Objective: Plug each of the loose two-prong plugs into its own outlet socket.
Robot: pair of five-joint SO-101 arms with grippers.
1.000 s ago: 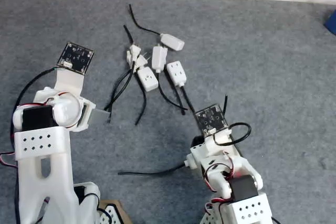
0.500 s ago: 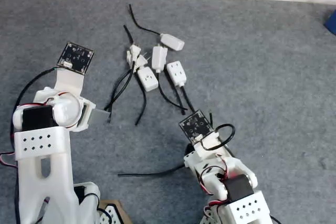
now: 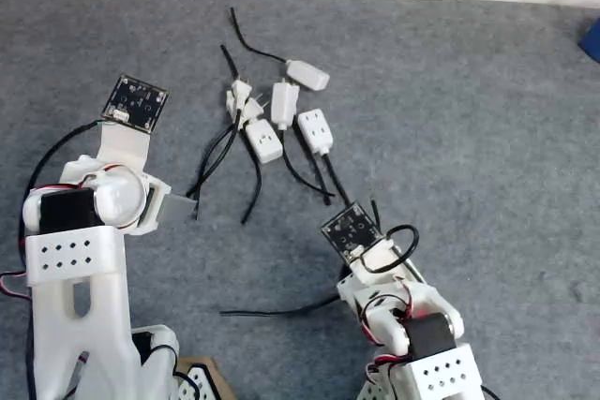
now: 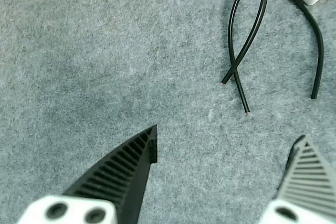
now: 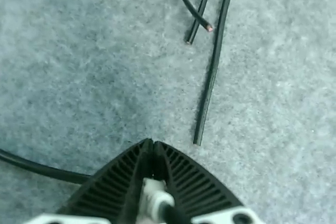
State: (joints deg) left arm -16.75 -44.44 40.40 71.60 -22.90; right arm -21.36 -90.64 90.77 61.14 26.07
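- The right fingers (image 5: 118, 182) were clenched on what looked like a white plug (image 5: 150, 195), low and right of centre in the high view. Its black cord (image 3: 281, 307) trailed leftward over the grey counter (image 3: 469, 119).
- Over the last second that arm had turned its wrist and drawn back slightly, and the cord's free end had slid a little to the right with it.
- The left fingers (image 4: 131, 166) stood released and empty at the left of the frame, unmoved.
- An outlet socket (image 3: 264, 142) and a second socket (image 3: 316, 130) lay at upper centre among the loose plugs (image 3: 284, 100), well apart from the held plug.
- The grasp seemed secure, but no plug appeared seated yet, and the carry to a socket remained.
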